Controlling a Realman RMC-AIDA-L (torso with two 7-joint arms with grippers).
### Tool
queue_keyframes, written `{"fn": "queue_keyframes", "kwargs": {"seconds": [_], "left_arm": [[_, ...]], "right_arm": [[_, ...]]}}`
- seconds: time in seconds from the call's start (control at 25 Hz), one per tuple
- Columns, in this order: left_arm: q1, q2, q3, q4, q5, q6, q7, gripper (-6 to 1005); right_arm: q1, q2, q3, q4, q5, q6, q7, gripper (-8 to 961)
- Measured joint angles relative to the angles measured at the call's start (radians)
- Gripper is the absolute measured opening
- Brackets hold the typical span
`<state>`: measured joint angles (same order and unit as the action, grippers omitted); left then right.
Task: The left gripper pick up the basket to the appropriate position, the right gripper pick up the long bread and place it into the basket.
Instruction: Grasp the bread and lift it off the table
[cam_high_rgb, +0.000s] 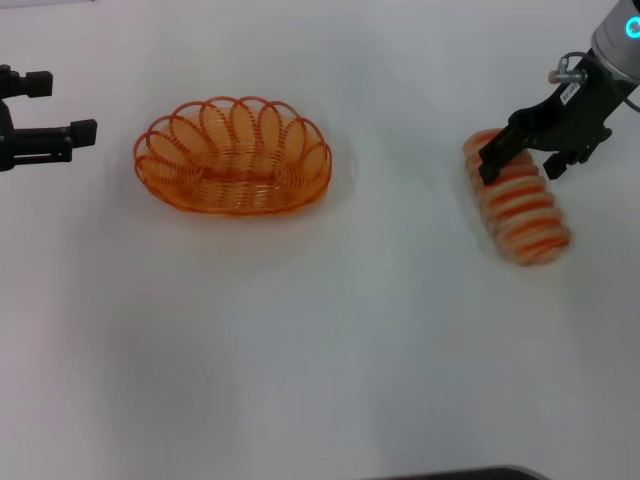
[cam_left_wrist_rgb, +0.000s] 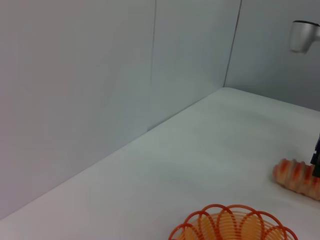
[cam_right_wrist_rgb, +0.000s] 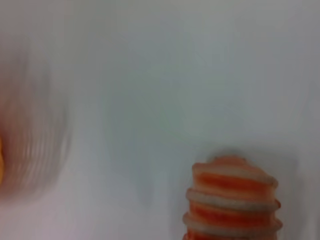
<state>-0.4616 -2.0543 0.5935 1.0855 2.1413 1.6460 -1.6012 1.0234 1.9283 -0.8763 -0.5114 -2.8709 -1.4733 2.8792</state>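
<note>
The orange wire basket (cam_high_rgb: 233, 155) stands upright on the white table, left of centre; its rim also shows in the left wrist view (cam_left_wrist_rgb: 232, 224). My left gripper (cam_high_rgb: 72, 104) is open and empty at the far left, a short way from the basket. The long bread (cam_high_rgb: 520, 205), tan with orange-red stripes, lies on the table at the right. My right gripper (cam_high_rgb: 520, 170) is open and hangs over the bread's far part. The bread also shows in the left wrist view (cam_left_wrist_rgb: 297, 177) and in the right wrist view (cam_right_wrist_rgb: 232, 200).
The white table (cam_high_rgb: 320, 340) stretches bare-surfaced between basket and bread and towards me. Grey walls (cam_left_wrist_rgb: 100, 75) stand behind the table's far edge. A silver part of the right arm (cam_left_wrist_rgb: 304, 35) shows in the left wrist view.
</note>
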Motion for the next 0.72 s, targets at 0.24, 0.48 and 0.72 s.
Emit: {"fn": "queue_keyframes", "kwargs": {"seconds": [0.24,0.48,0.72], "left_arm": [[0.0,-0.003,0.0,-0.002,0.0,-0.001,0.004,859],[0.001,-0.006,0.001,-0.003,0.0,-0.001,0.004,859],[0.001,-0.007,0.003,-0.016,0.0,-0.003,0.005,859]], "right_arm": [[0.0,0.01,-0.003,0.011,-0.02,0.017,0.004,836],[0.002,0.027,-0.004,0.025,-0.031,0.044,0.005,833],[0.002,0.047,-0.011,0.03,-0.033,0.074,0.007,830]]}}
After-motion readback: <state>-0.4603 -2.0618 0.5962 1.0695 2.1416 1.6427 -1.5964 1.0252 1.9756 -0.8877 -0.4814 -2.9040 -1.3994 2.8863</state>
